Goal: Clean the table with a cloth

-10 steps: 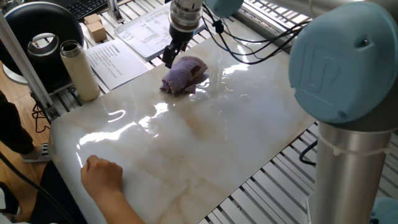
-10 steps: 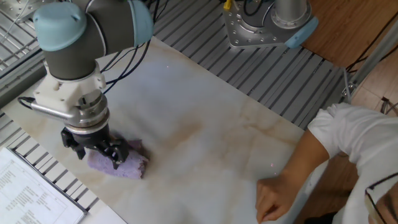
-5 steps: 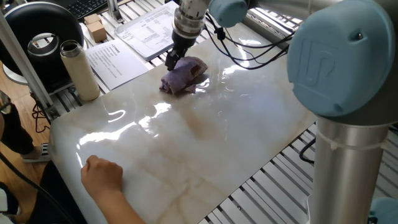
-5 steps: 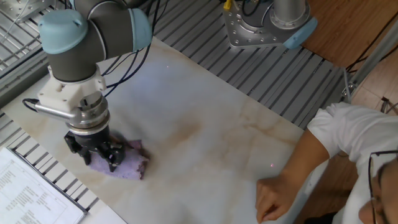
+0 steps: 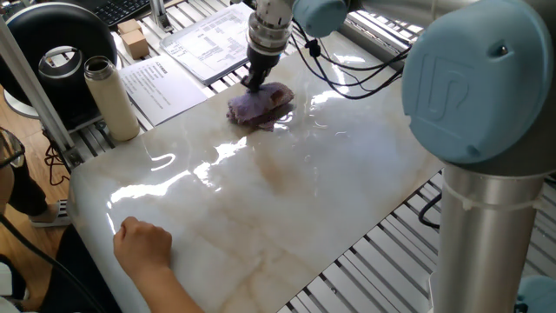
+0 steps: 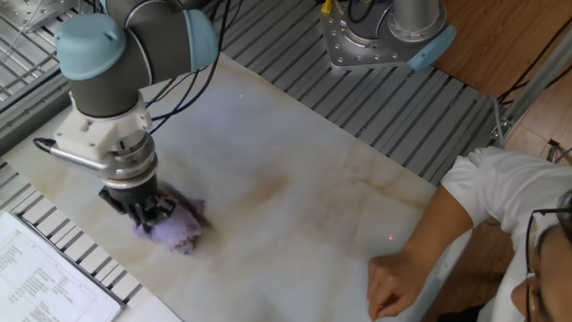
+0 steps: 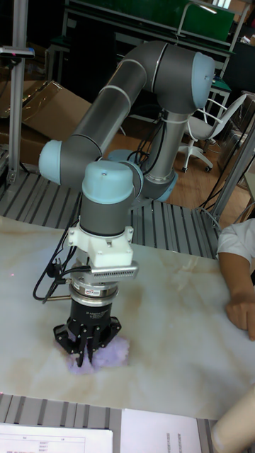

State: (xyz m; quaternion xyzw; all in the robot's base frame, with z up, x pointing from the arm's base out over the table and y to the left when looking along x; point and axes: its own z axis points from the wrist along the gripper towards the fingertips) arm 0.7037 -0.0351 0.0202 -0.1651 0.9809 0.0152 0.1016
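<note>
A person's hand (image 5: 143,246) rests in a loose fist on the near edge of the table (image 5: 287,209), a glossy cream slab with faint tan veins that mirrors the room lights. It looks hard and slick, so a rag should glide over it with little drag. Farther in, toward the far edge beside the printed paper sheets (image 5: 187,56), lies the cloth (image 5: 259,104), a small lavender terry rag, fuzzy and bunched into a lump. It looks light, limp and compressible; it will fold instead of holding shape, so the best hold is a pinch into the thick middle of the bunch. The pincer (image 6: 147,213) points straight down, its fingers drawn narrow and sunk into the cloth's top, gripping a fold. Beside the paper stand a beige bottle (image 5: 109,97) and ribbed grey aluminium frame (image 6: 375,98).
</note>
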